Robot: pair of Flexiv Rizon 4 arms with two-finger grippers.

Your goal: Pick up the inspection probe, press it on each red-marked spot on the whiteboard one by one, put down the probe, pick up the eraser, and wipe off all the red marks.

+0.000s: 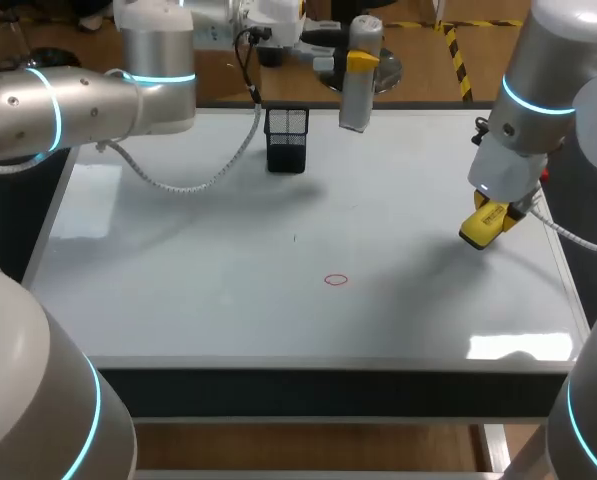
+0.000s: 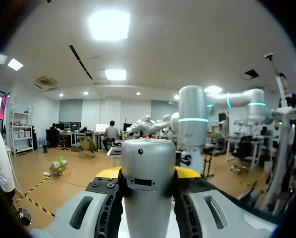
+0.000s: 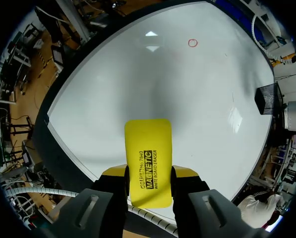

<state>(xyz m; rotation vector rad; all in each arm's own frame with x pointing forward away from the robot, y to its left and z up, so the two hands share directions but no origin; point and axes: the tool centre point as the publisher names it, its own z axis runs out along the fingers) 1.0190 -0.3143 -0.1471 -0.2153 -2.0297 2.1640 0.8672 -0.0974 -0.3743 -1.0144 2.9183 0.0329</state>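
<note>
Eraser (image 3: 148, 163): one, clamped by right fingers (image 3: 113, 173); probe (image 2: 148, 198): one, gripped by left fingers (image 2: 186, 172); one red mark (image 1: 336, 280) (circle).

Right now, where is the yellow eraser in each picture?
Head view: the eraser is at the right, held in the right tool, over the right side of the whiteboard.
Left wrist view: not in it; the left tool grips the probe.
Right wrist view: the eraser is gripped between the right tool fingers, over the whiteboard.
Shared landmark: the red circle, in the head and right wrist views.
</note>
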